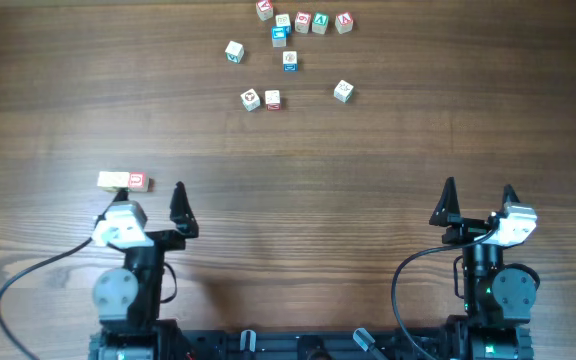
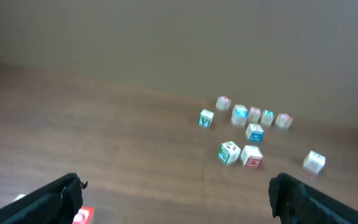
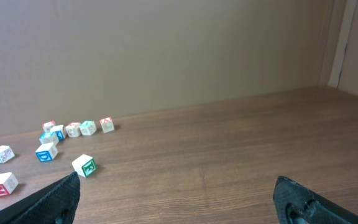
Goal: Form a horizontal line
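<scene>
Left gripper (image 1: 150, 205) & right gripper (image 1: 478, 200) both gape wide, nothing held; horizontal line (image 1: 123, 181) sits on worktop (image 1: 368, 150) just beyond left gripper's left finger, v. close, so risk: a careless swing there prob. knocks the row crooked, splitting its cubes apart.

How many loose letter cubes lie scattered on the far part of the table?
11 loose letter cubes: six clustered farthest away, two a little nearer, a pair and a single one nearest. None looks hidden.
</scene>
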